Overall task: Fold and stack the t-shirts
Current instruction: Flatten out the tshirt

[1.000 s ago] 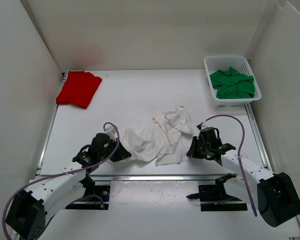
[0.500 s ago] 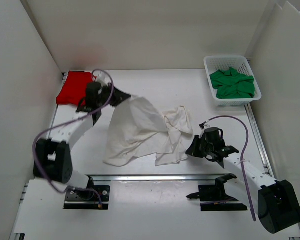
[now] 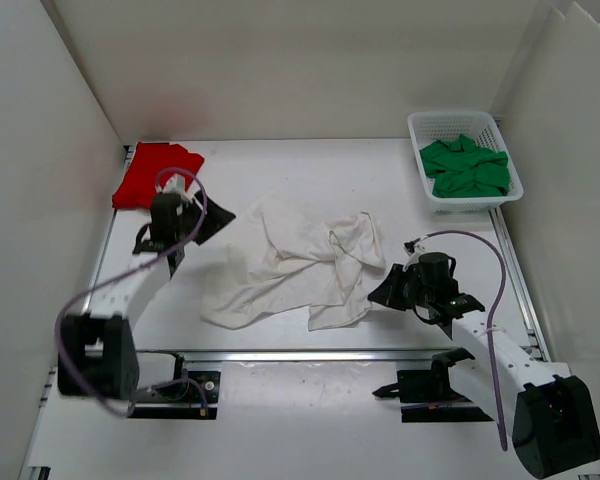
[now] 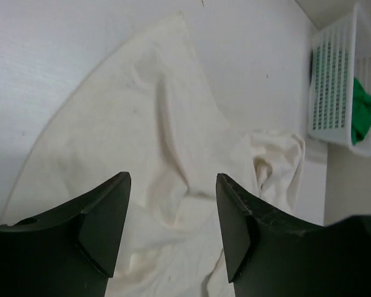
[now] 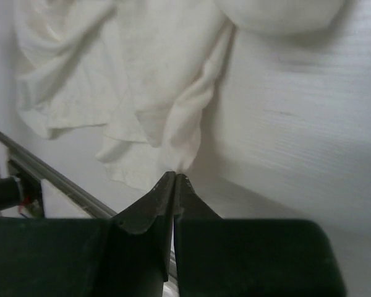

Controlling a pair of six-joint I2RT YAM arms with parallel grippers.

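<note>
The white t-shirt [image 3: 290, 262] lies crumpled and partly spread in the middle of the table. My left gripper [image 3: 217, 222] hovers open just left of its far-left corner; in the left wrist view the white t-shirt [image 4: 142, 136] lies loose below the left gripper [image 4: 172, 180], with nothing between the fingers. My right gripper [image 3: 374, 296] sits at the shirt's near-right edge. In the right wrist view the right gripper [image 5: 174, 177] is shut, with a fold of the white t-shirt [image 5: 185, 117] running into its tips. The red t-shirt [image 3: 155, 176] lies folded at the back left. The green t-shirt [image 3: 466, 167] is bundled in the basket.
A white mesh basket [image 3: 417, 130] stands at the back right, also in the left wrist view as basket [image 4: 334, 80]. White walls enclose the table on three sides. A metal rail [image 3: 310, 352] runs along the near edge.
The left gripper carried the shirt's left part up and toward the back left, then opened; the cloth has dropped and spread on the table. The right gripper stayed shut at the shirt's right edge.
</note>
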